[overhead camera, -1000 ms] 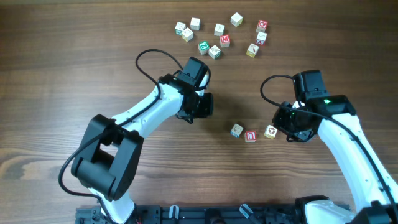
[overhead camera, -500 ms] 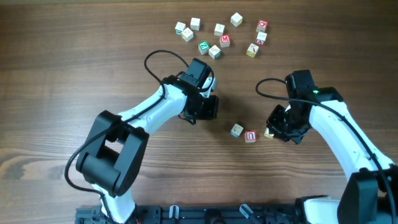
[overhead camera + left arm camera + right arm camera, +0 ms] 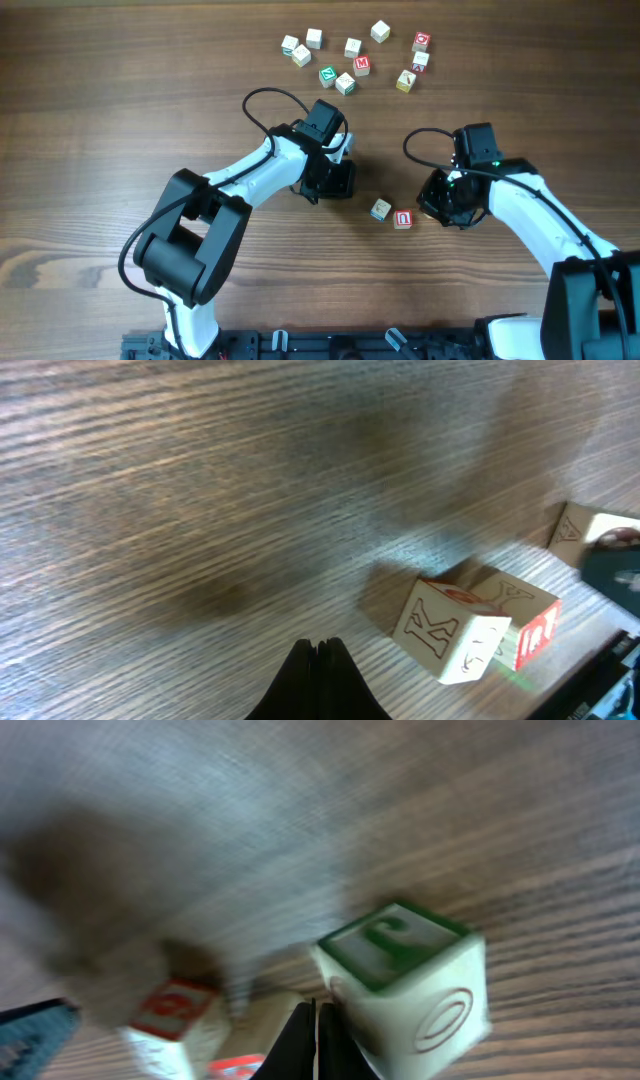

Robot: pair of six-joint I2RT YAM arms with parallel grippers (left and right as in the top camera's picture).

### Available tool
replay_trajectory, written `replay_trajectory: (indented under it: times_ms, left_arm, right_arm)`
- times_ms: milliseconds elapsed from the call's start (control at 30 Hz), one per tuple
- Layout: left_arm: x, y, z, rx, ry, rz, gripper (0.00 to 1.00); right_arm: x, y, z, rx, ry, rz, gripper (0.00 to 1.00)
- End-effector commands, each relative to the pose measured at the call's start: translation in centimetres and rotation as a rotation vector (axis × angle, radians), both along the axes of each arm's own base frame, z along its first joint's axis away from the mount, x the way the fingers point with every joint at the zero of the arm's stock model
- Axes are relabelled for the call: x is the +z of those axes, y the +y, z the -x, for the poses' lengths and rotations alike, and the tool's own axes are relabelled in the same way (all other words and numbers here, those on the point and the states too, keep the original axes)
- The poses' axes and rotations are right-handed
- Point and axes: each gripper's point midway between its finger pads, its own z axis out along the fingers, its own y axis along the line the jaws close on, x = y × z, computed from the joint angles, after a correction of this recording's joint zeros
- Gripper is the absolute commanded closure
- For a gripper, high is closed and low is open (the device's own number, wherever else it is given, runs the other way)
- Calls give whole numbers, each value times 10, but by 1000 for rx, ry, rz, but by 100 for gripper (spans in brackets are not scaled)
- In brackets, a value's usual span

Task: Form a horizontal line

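Note:
Two small letter blocks lie in a short row at table centre: a blue-topped block (image 3: 380, 209) and a red-topped block (image 3: 403, 218). A third block at the row's right end is hidden under my right gripper (image 3: 445, 202) in the overhead view. My left gripper (image 3: 337, 179) is shut and empty, just left of the row. In the left wrist view its closed fingertips (image 3: 318, 652) sit low over the wood, with a K block (image 3: 450, 630) to the right. In the right wrist view the shut fingertips (image 3: 312, 1016) touch the side of a green-topped block (image 3: 410, 978).
A loose cluster of several letter blocks (image 3: 352, 62) lies at the far edge of the wooden table (image 3: 120, 120). Black cables loop from both arms above the grippers. The red-topped block also shows in the right wrist view (image 3: 172, 1010).
My left gripper has moved right, toward the row of blocks. My right gripper has moved left and now covers the row's right-end block in the overhead view.

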Motion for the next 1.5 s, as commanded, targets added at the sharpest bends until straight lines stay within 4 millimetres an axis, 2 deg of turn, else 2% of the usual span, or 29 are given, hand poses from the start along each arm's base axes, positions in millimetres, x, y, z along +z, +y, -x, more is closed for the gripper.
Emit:
replay_trajectory:
  times_ms: [0,233,367,667,800,967,1167,1333,1467]
  left_arm:
    - [1,-10,12,-33,53,65,96]
    - [8,-18,20,-51,96,131,96]
    - [8,-23,31,-75,117,120,96]
    - [7,-39,51,-142,117,110,92]
    - [7,-40,53,-146,117,110,92]
    - [7,-40,53,-145,117,110,96]
    - [12,-40,54,-145,121,112,96]
    - [28,-33,38,-114,73,112,96]
    - [18,-6,9,-37,-7,10,96]
  right_arm:
    - [-16,-2,18,29,49,8,95]
    - [-16,-1,18,40,46,4,95]
    - [-11,12,19,84,38,-74,96]
    - [-6,23,17,102,21,-143,95]
    - [0,32,10,113,-11,-201,96]
    - [1,33,1,116,-54,-203,95]
    - [-2,27,0,113,-57,-160,95]
    - [-4,23,0,108,-55,-136,95]
    - [-8,15,5,98,-31,-86,95]
